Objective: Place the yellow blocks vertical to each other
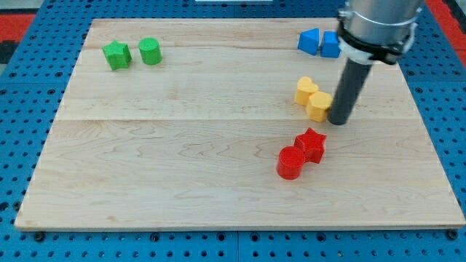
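Two yellow blocks sit right of the board's middle. The yellow heart [305,89] lies just up and left of the yellow hexagon [318,105], and the two touch. My tip [339,121] rests on the board right against the hexagon's right side, slightly below it. The dark rod rises from there toward the view's top right.
A red star [311,143] and a red cylinder [290,161] touch below the yellow pair. A blue triangle [309,41] and another blue block [330,44] sit at the top right, partly behind the arm. A green star [116,54] and a green cylinder [150,51] sit at the top left.
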Available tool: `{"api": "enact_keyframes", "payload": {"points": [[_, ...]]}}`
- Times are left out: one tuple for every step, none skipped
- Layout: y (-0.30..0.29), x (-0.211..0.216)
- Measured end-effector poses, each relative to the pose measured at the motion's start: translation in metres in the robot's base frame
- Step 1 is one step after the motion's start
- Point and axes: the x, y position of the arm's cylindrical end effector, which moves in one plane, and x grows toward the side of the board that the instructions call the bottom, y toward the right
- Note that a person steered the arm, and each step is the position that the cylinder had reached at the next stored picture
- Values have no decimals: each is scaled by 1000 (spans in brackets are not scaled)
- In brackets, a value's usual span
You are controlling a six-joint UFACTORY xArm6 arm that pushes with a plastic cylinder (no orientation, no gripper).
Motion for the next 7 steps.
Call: {"api": "enact_keyframes", "payload": {"points": [[-9, -33], [-9, -33], [-11, -33], [-14, -33], [-24, -37], [-25, -54], [-47, -72]]}}
